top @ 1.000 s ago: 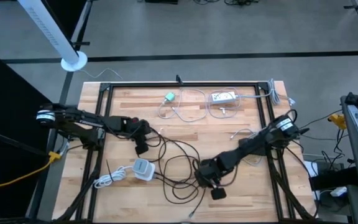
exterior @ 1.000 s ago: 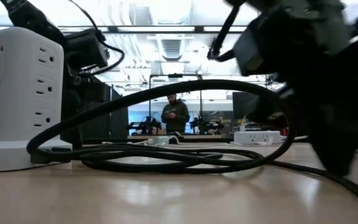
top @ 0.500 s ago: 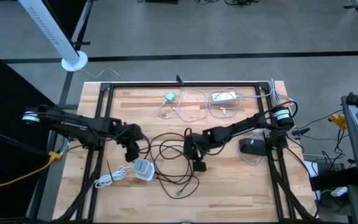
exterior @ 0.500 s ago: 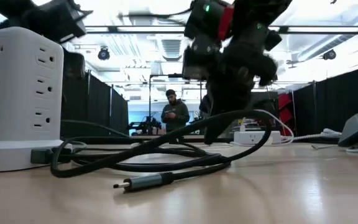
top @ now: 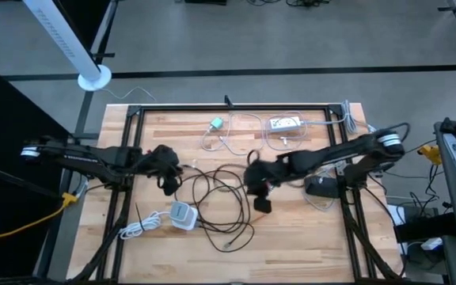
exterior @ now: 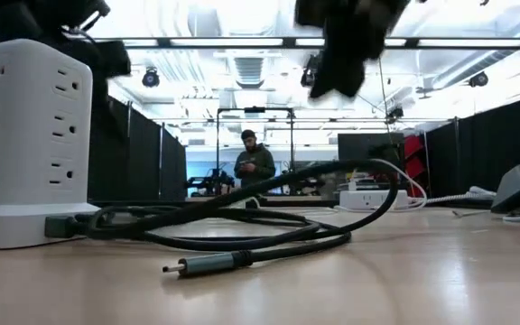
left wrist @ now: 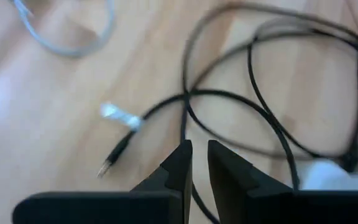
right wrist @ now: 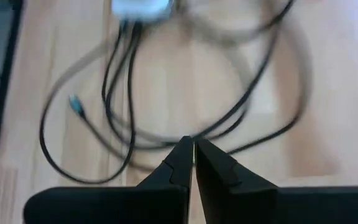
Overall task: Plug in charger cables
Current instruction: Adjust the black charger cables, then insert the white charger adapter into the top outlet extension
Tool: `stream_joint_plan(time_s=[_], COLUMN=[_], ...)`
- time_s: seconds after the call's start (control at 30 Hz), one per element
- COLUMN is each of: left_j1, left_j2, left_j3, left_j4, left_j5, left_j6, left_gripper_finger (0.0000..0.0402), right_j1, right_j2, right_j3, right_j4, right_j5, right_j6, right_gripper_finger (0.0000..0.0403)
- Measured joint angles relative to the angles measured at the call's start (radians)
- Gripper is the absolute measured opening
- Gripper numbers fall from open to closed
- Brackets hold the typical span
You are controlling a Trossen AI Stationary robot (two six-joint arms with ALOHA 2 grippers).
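Observation:
The long black charger cable (top: 220,202) lies in loose loops mid-table. One loop arches up (exterior: 332,170), and a plug tip (exterior: 188,266) rests flat near the front. Another tip with a white tag (left wrist: 120,117) lies on the wood below my left gripper (top: 169,180). That gripper is slightly open and raised above the loops' left side. My right gripper (top: 261,198) is shut and raised over their right side, with nothing between its fingers (right wrist: 193,152). Pale coiled cables (top: 236,136) lie at the far edge.
A white cube-shaped outlet block (top: 182,215) stands at the near left, and a black lead enters its base (exterior: 61,226). A white cord (top: 139,229) lies beside it. A white power strip (top: 285,123) lies at the far edge. A dark flat object (top: 321,186) sits at the right.
My right gripper has swung from the near edge toward the table's middle and far side, then risen. The black cable's loops were dragged away from the near edge. Their tall arch has sunk to a low one, and a plug tip now lies in front. My left gripper has risen.

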Motion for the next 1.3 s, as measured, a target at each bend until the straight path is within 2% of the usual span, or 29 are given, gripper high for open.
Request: stream_joint_plan(time_s=[0.23, 0.53, 0.63, 0.8, 0.87, 1.0, 1.1, 1.2, 1.23, 1.3], left_j1=[0.013, 0.047, 0.054, 0.057, 0.057, 0.056, 0.056, 0.056, 0.056, 0.056], left_j2=[-0.010, -0.002, -0.001, -0.001, -0.011, -0.022, -0.020, -0.018, -0.014, -0.014], left_j3=[0.059, 0.278, 0.369, 0.516, 0.569, 0.651, 0.708, 0.756, 0.772, 0.799], left_j4=[0.186, 0.456, 0.468, 0.408, 0.366, 0.334, 0.331, 0.330, 0.331, 0.316], left_j5=[-0.094, -0.183, -0.187, -0.189, -0.188, -0.186, -0.186, -0.186, -0.185, -0.178], left_j6=[0.155, 0.456, 0.590, 0.728, 0.716, 0.690, 0.689, 0.688, 0.672, 0.512], left_gripper_finger=[0.0033, 0.0033, 0.0033, 0.0033, 0.0033, 0.0033, 0.0033, 0.0033, 0.0033, 0.0033], right_j1=[-0.005, -0.009, -0.034, -0.085, -0.096, -0.097, -0.097, -0.097, -0.097, -0.097], right_j2=[-0.276, -0.596, -0.680, -0.845, -0.920, -1.058, -1.134, -1.189, -1.208, -1.234], right_j3=[0.000, -0.003, -0.034, -0.181, -0.253, -0.360, -0.375, -0.375, -0.375, -0.374], right_j4=[-0.039, -0.031, -0.026, -0.007, -0.005, 0.111, 0.132, 0.131, 0.131, 0.128], right_j5=[0.179, 0.398, 0.408, 0.337, 0.310, 0.281, 0.279, 0.287, 0.287, 0.280], right_j6=[-0.001, -0.102, -0.129, -0.081, -0.039, 0.053, 0.099, 0.055, 0.032, 0.065], right_gripper_finger=[0.0002, 0.0002, 0.0002, 0.0002, 0.0002, 0.0002, 0.0002, 0.0002, 0.0002, 0.0002])
